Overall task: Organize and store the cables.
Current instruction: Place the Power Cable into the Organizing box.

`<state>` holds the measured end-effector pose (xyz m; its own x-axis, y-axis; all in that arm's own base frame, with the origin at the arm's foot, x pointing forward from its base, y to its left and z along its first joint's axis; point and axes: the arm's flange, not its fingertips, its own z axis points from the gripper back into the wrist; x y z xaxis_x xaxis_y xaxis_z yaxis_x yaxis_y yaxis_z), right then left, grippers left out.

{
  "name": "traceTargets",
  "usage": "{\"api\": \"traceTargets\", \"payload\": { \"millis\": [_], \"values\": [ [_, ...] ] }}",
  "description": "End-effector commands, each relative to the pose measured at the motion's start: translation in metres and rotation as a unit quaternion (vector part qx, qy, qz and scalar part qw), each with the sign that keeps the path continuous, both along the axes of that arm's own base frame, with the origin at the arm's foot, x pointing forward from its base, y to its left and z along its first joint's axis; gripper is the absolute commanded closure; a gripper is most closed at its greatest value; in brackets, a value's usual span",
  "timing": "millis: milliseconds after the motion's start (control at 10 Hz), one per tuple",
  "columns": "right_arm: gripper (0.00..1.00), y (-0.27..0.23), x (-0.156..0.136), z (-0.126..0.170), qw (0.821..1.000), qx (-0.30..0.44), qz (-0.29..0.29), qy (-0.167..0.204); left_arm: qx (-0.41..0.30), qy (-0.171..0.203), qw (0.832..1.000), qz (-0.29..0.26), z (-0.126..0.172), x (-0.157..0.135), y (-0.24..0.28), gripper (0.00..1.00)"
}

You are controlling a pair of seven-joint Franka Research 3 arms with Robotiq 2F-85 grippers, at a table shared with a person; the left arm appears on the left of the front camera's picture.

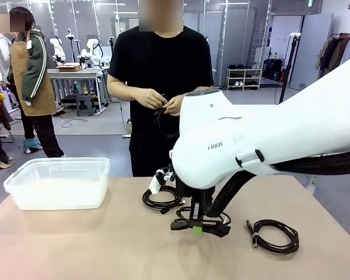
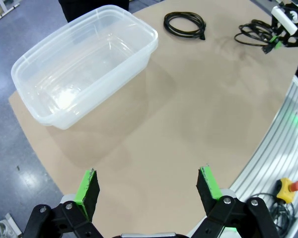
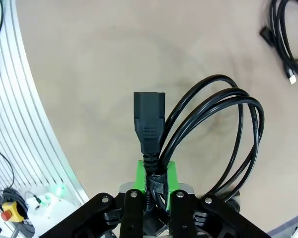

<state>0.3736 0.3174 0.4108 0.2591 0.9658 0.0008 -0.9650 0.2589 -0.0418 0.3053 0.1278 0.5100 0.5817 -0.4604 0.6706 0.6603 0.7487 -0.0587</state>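
- The left gripper [image 2: 149,187] holds its green-padded jaws spread wide, with tan tabletop [image 2: 188,114] showing between them.
- Ahead of those jaws and off to the upper left in the left wrist view, well apart from them, sits the clear rectangular plastic tub [image 2: 30,74]. Its floor and walls show as bare see-through plastic.
- The right gripper [image 3: 155,171] has its jaws pressed together on the black coiled power cable [image 3: 223,124], pinching the bundle where a strap wraps it.
- The cable's chunky black moulded plug [image 3: 149,119] juts out level just beyond the pads. The loops bulge out to one side of the jaws, low over the table. Whether they rest on it I cannot tell.
- A second black round cord coil [image 1: 162,199] lies flat on the table just beside the right jaws, on their tub side and outside the tub.
- A third black cord coil with a small metal-tipped plug [image 1: 274,234] lies flat on the other side of the right jaws, near them but apart.
- Beyond the right jaws, at the far edge, the person's hands [image 1: 163,102] hold another thin black cord [image 1: 163,123] above the table.
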Motion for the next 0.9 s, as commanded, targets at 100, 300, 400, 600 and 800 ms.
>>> {"api": "traceTargets", "payload": {
  "millis": [100, 300, 400, 600, 800],
  "values": [
    [1.00, 0.027, -0.017, -0.029, 1.000, 0.022, 0.004, -0.005, -0.003, -0.003, 1.000, -0.010, 0.000, 0.000, 0.001, 0.00],
    [1.00, 0.034, -0.018, -0.044, 1.000, 0.022, 0.002, -0.004, -0.003, -0.003, 1.000, -0.010, 0.000, 0.000, 0.001, 0.00],
    [1.00, 0.038, -0.020, -0.047, 1.000, 0.020, -0.011, -0.002, -0.003, -0.003, 1.000, -0.010, 0.000, 0.000, 0.001, 0.00],
    [1.00, 0.038, -0.025, -0.055, 0.999, 0.026, 0.010, 0.015, -0.003, -0.003, 1.000, -0.010, 0.000, 0.000, 0.001, 0.00],
    [1.00, 0.036, -0.025, -0.060, 0.999, 0.042, 0.009, 0.032, -0.003, -0.003, 1.000, -0.010, 0.000, 0.000, 0.001, 0.00]
  ]
}}
